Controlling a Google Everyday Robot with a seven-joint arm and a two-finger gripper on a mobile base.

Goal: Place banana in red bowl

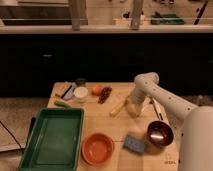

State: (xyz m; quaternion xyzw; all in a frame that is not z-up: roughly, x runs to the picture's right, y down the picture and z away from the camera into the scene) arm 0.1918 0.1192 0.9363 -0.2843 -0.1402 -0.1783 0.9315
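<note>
Claw (133, 108) low over table (116, 129), grip state cannot tell; banana (118, 109) just beside it toward green tray (50, 140), long axis diagonal, red bowl (86, 150) beyond.

no legible text, labels or numbers

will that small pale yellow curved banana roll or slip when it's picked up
The small pale yellow banana lies flat and looks curved, so it probably pivots rather than rolls. It looks thin and smooth, so it may slip. The gripper, just beside it, likely finds it light.
</note>
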